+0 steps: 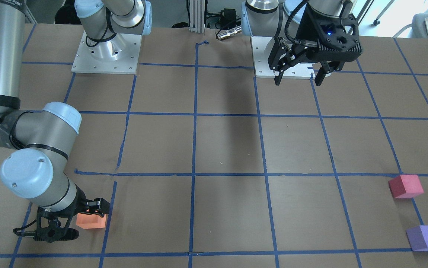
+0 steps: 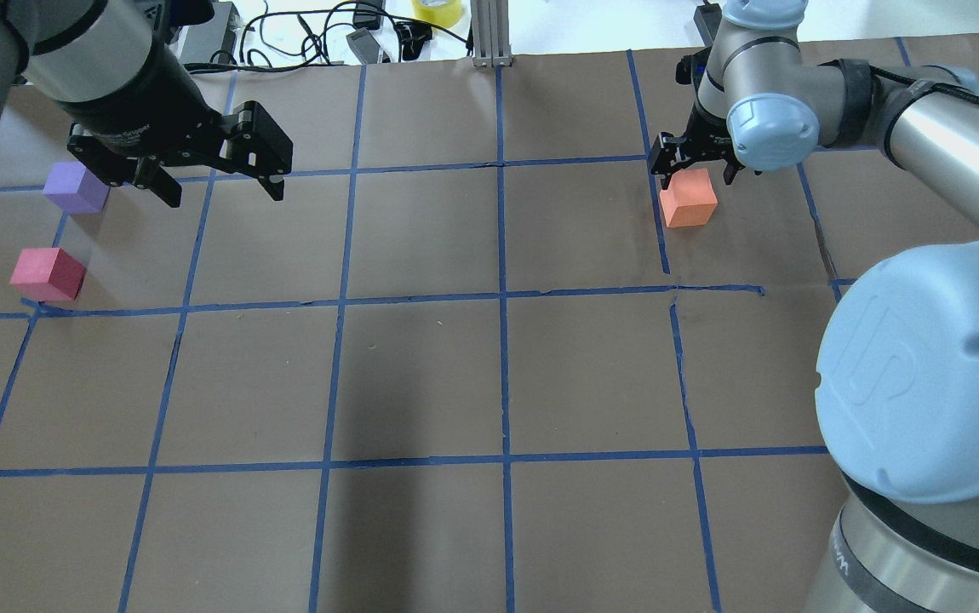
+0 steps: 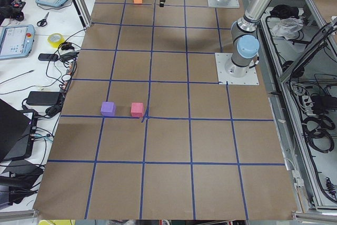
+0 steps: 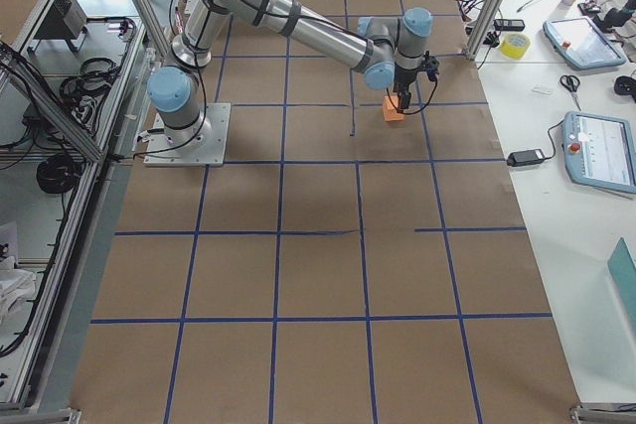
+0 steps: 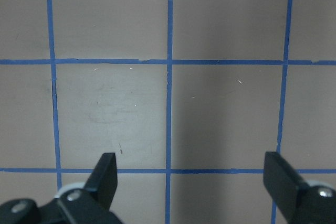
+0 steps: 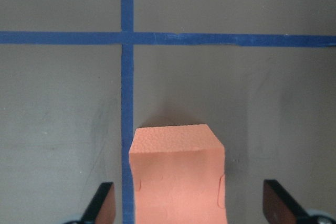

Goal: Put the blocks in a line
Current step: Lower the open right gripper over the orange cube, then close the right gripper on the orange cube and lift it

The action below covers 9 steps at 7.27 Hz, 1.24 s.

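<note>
Right gripper point(image 6: 190, 203) points down, spread above the orange block point(image 6: 178, 171).

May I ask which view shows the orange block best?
The right wrist-mounted view: the orange block sits large below the open jaws. Overhead shows it small; front-facing, partly hidden; the side views, tiny; the left wrist view, not at all.

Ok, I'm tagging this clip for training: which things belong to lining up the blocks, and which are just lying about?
Job: orange block, red-pink block, purple block, right gripper open above the orange one, left gripper open, holding nothing.
Lying about: tape roll, scissors, teach pendant, cables.
</note>
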Motion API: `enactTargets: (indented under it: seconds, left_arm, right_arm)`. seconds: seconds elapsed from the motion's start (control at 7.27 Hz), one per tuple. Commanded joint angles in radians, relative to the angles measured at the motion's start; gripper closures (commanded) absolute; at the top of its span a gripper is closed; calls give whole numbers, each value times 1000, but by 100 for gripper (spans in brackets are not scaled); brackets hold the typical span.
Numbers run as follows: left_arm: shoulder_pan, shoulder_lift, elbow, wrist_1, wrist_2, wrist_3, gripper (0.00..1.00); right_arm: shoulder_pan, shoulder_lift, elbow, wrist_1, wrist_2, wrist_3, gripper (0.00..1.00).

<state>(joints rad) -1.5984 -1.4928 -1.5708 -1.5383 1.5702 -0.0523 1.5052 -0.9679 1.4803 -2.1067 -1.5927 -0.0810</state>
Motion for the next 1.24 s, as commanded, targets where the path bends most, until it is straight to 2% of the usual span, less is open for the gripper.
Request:
enactTargets:
  seconds: [0.0,0.14,0.28,0.55,0.69,0.83,0.96,1.1]
  left_arm:
    - [3,-1,2,1,1,3,0]
    - [2,-3,0,1,1,0,0]
    - [3,-3,0,1,1,2,0]
    - [3,-3,0,1,1,2,0]
    - [3,-3,0,1,2,2,0]
    - [3,0,0,0,5,2,0]
    - [3,2,0,0,2,2,0]
    - [3,5,0,0,8,3,0]
  right_arm:
    - [0,32,5,-30,-10,1,11]
    - [1,34,5,-39,-10,1,40]
    - [1,32,2,-39,-10,10,61]
    - [54,26,-31,-41,-9,59,81]
    - [102,28,-78,-38,6,108,81]
    - [159,29,-145,14,31,209,82]
    - [226,29,-178,42,64,286,81]
    - [290,38,-181,60,56,318,83]
